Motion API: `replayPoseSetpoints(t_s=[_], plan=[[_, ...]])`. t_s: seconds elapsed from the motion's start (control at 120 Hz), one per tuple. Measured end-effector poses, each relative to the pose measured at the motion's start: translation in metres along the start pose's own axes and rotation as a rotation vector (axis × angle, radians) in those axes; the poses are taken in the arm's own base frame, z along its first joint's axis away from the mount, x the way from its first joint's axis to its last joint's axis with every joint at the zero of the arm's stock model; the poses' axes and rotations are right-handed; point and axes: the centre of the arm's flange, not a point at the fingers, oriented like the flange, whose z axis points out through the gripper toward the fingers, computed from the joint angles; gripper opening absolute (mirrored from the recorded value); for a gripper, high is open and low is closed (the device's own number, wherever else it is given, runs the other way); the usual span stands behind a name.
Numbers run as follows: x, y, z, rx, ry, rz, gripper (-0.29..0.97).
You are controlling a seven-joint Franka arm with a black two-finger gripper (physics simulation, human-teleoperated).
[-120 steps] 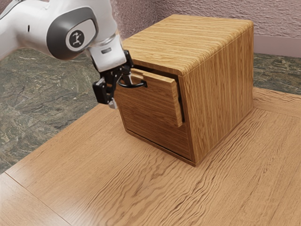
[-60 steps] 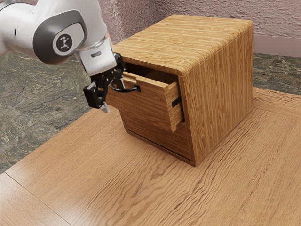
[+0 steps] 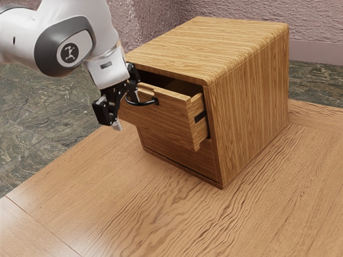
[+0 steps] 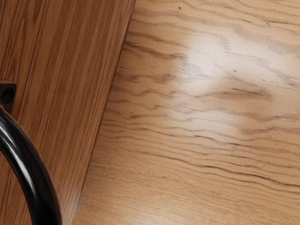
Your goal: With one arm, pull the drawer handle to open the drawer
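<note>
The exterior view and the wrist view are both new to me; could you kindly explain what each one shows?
These are simulator renders. The exterior view, from a camera at the side, shows a white robot arm ending in a black gripper. On the wooden table stands a wooden cabinet whose drawer is partly open. The gripper is at the drawer's black handle; whether it clamps it, I cannot tell. The wrist view comes from a camera on the arm's hand: the dark curved bar is that handle seen close, beside the drawer front, with the table beyond.
</note>
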Motion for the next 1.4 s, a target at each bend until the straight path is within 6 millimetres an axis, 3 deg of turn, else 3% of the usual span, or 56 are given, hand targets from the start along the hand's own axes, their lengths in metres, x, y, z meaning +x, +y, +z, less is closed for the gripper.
replayPoseSetpoints(t_s=[0.542,1.4], plan=[[0.011,0.002,0.006,-0.006,-0.006,0.023,0.68],[-0.007,0.034,-0.003,-0.004,0.001,0.01,0.66]])
